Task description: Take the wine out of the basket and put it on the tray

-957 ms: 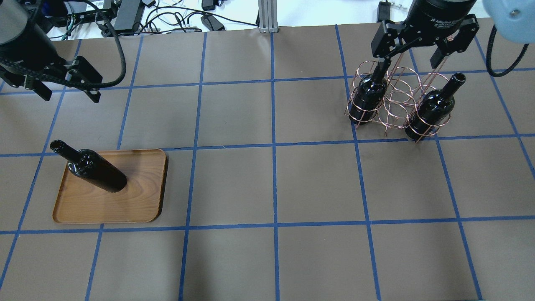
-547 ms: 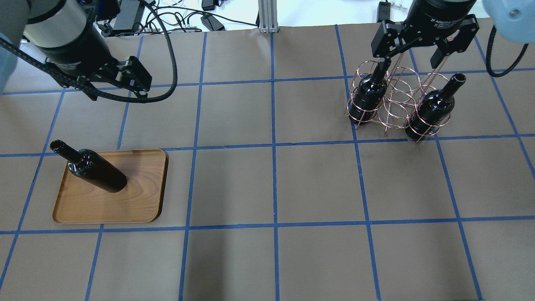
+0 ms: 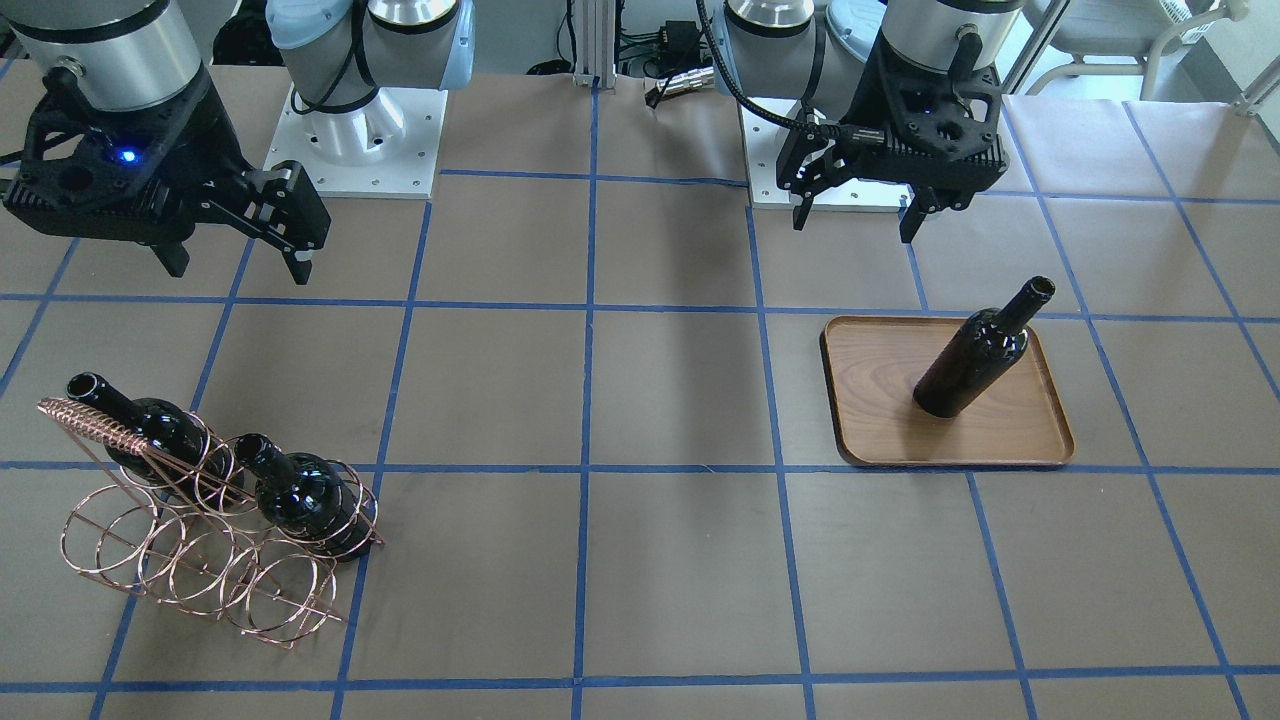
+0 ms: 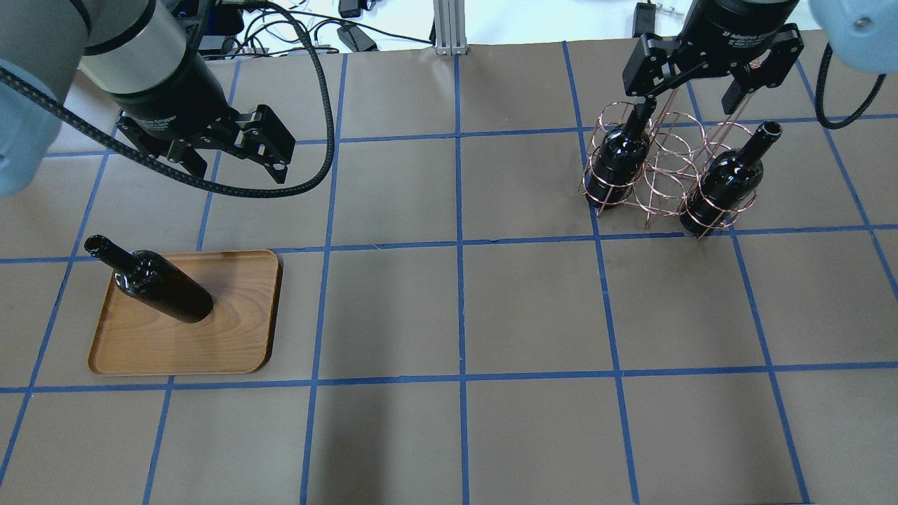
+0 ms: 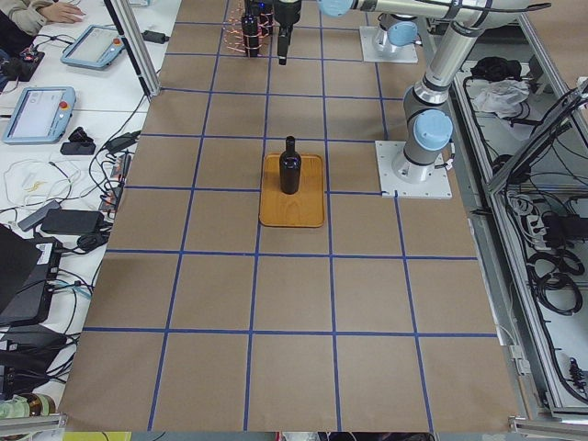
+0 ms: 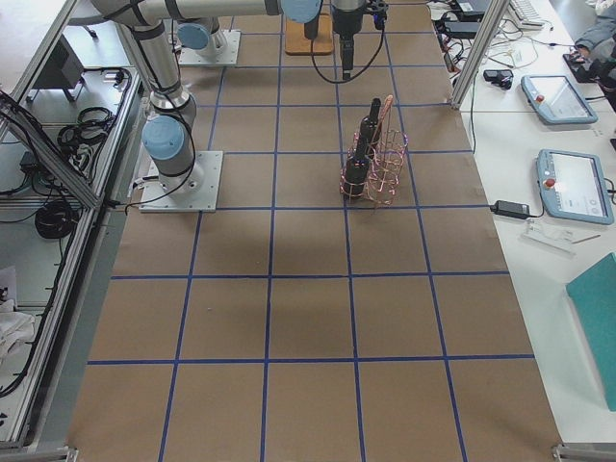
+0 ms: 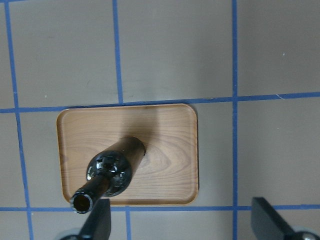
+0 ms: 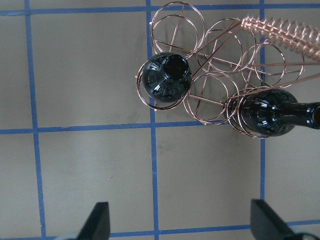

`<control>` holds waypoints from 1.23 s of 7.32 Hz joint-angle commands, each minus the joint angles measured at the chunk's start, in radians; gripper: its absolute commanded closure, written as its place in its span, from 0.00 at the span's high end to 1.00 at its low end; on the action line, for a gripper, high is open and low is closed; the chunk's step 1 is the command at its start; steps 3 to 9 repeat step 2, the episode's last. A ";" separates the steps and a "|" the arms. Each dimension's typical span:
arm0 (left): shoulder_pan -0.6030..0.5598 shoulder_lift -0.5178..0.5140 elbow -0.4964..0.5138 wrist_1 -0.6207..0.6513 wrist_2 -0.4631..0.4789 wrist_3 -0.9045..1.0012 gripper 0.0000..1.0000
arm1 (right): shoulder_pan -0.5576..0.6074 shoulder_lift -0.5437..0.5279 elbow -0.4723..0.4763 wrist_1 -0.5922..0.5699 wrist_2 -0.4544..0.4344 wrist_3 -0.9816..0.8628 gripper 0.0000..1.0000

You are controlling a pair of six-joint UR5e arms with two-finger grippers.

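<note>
One black wine bottle stands upright on the brown wooden tray, near its middle; it also shows in the front view and the left wrist view. The copper wire basket holds two more bottles, standing upright in its end rings. My left gripper is open and empty, high above the table beyond the tray. My right gripper is open and empty, hovering above the far side of the basket.
The table is covered with brown paper marked by a blue tape grid. Cables and power bricks lie beyond the far edge. The arm bases stand at the robot's side of the table.
My left arm has swung to the right in the overhead view, from the far left edge toward the space beyond the tray. The right arm, bottles, tray and basket have not moved.
</note>
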 commanded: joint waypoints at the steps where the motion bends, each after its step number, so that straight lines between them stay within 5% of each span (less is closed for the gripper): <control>1: 0.000 0.001 0.000 0.003 -0.001 0.002 1.00 | -0.002 0.000 0.000 -0.003 0.000 0.000 1.00; 9: 0.000 0.001 0.001 0.002 -0.001 0.002 1.00 | -0.003 0.000 0.000 -0.004 0.001 0.000 1.00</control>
